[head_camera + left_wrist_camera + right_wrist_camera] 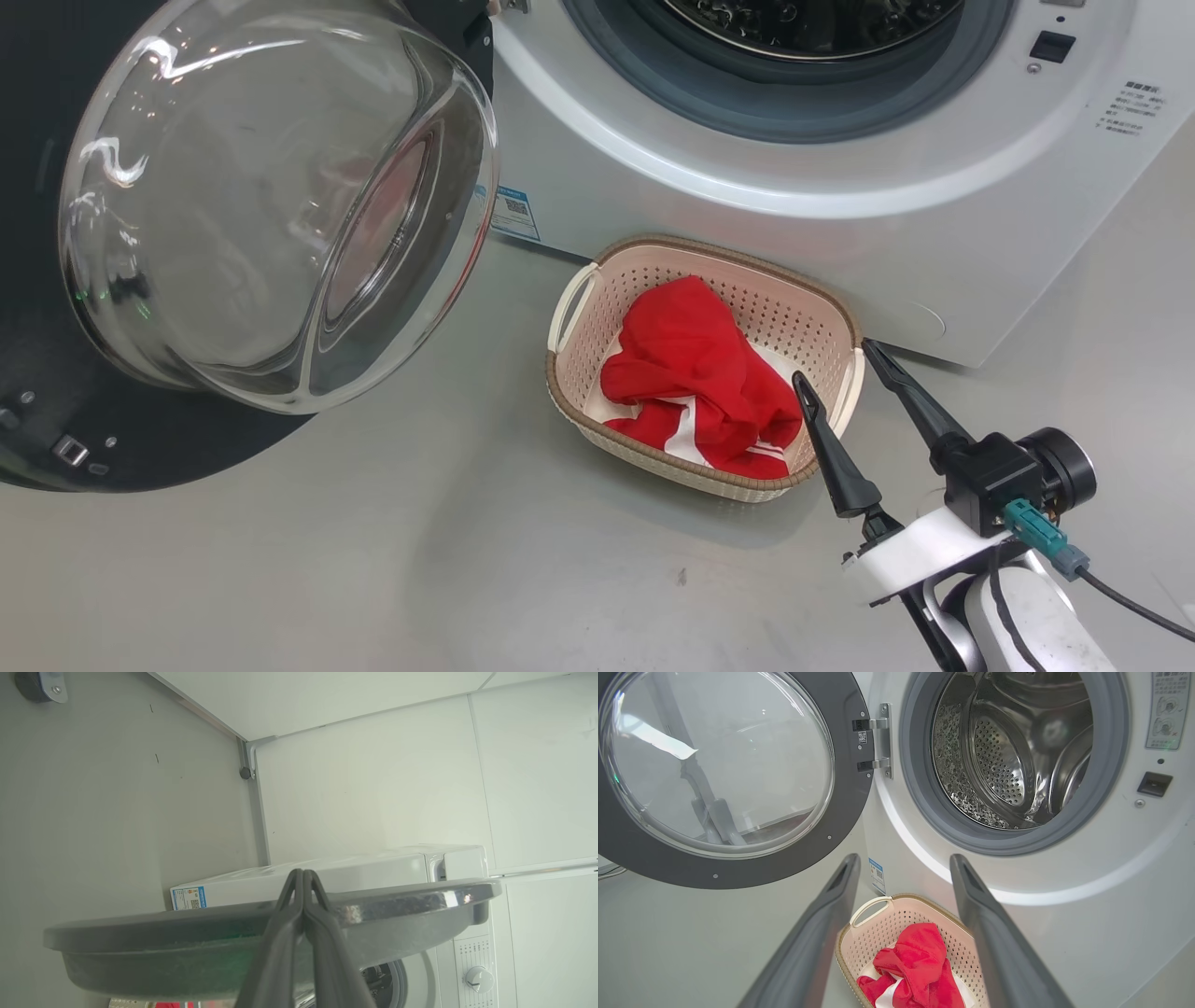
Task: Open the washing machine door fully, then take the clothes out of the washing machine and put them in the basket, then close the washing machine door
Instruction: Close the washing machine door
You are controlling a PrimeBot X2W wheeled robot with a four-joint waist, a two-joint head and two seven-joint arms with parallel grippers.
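The washing machine door (pixel 280 196) stands swung open at the left, its glass bowl bulging toward me. The washing machine (pixel 840 187) shows a bare steel drum (pixel 1008 751). On the floor in front sits the basket (pixel 574 308) with the red and white clothes (pixel 700 383) in it. My right gripper (pixel 834 362) hovers open at the basket's right rim with nothing between its fingers, and it is also in the right wrist view (pixel 904 858). My left gripper (pixel 302 873) is shut and empty, its tips at the door's rim (pixel 397 905), seen edge on.
Grey floor spreads around the basket in front and to the left. White wall panels and a metal bracket (pixel 247 760) stand behind the machine. The control dial (pixel 479 979) is on the machine's front. The open door takes up the room to the left of the opening.
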